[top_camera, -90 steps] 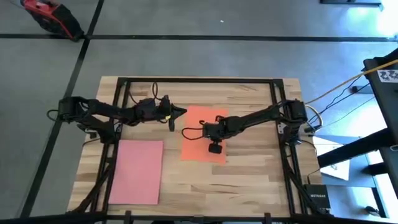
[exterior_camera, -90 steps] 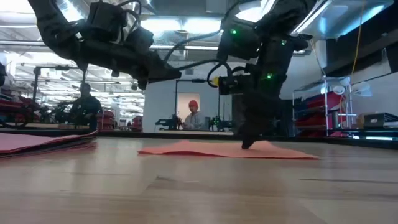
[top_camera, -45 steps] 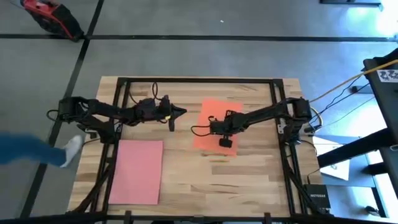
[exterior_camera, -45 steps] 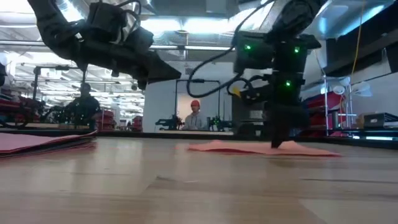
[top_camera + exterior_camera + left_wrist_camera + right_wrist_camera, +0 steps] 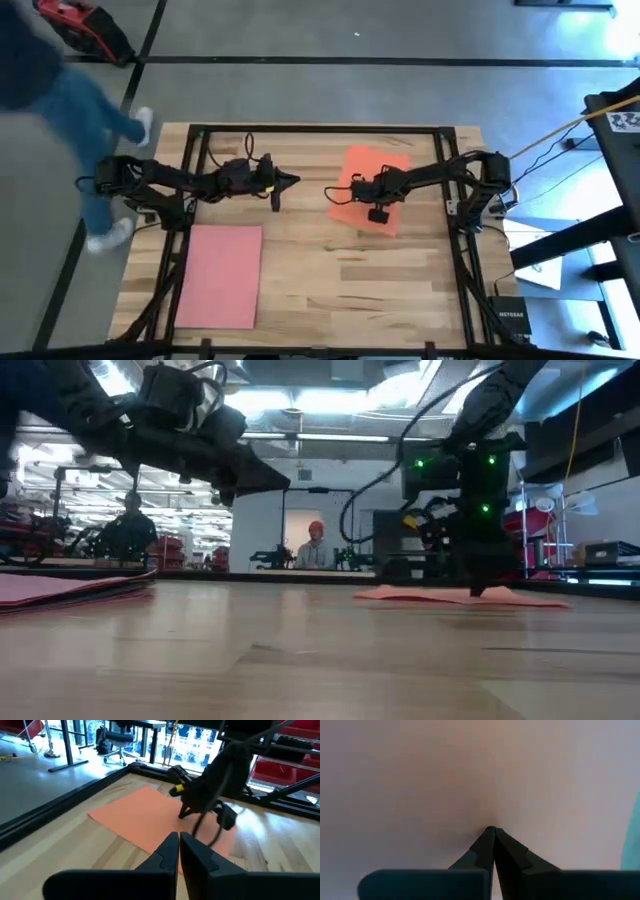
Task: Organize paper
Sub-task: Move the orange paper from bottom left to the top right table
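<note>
Orange rectangular paper sheet (image 5: 368,186) sits pinned under the right end effector (image 5: 378,214), fingers closed together, tips pressing down, gripping nothing. Risk: tip friction slips or the thin sheet buckles, skewing it toward the worktop (image 5: 400,290) edge. Left end effector (image 5: 277,203) hovers closed and empty, well apart from the pink paper stack (image 5: 219,275).

Both my arms reach in toward the table's middle.
My right gripper (image 5: 377,214) points straight down, fingers pinched together, tips on the surface. My left gripper (image 5: 292,180) hangs level above the table, fingers closed and empty.
</note>
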